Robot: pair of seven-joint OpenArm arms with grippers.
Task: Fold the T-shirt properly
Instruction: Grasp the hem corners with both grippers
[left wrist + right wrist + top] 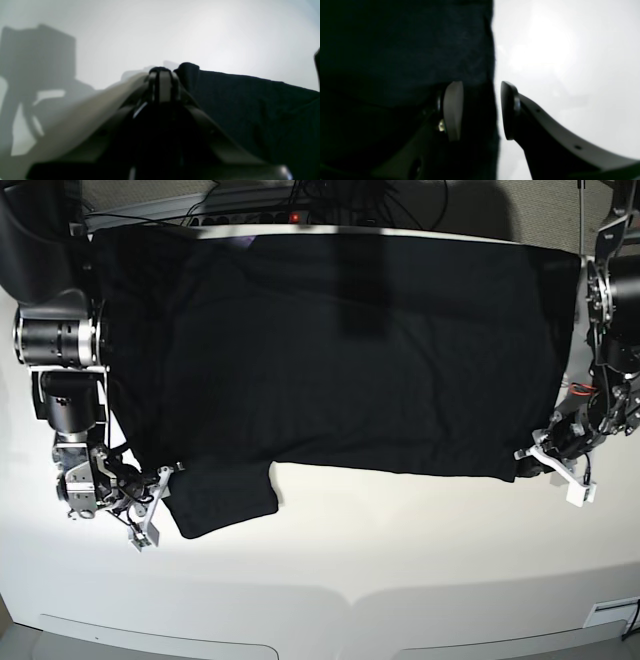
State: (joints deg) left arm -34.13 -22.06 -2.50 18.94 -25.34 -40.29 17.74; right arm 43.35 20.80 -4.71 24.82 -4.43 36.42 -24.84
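Note:
The black T-shirt (pixel 350 350) lies spread flat on the white table (pixel 350 570), plain side up, with one sleeve (pixel 220 495) sticking out toward the front. My left gripper (pixel 532 457) is shut on the shirt's front corner at the right of the base view. In the left wrist view its fingers (pixel 162 75) are pressed together, with the dark cloth (pixel 250 105) beside them. My right gripper (pixel 165 478) is at the sleeve's outer edge. It stands open (pixel 480 110), one finger (pixel 452 110) over the cloth (pixel 407 45) and the other over bare table.
Cables and a power strip (pixel 300 210) run along the table's back edge. Both arm bases stand at the table's sides, one (pixel 60 350) on the left and one (pixel 615 310) on the right. The table's front edge (pixel 350 605) curves across the bottom.

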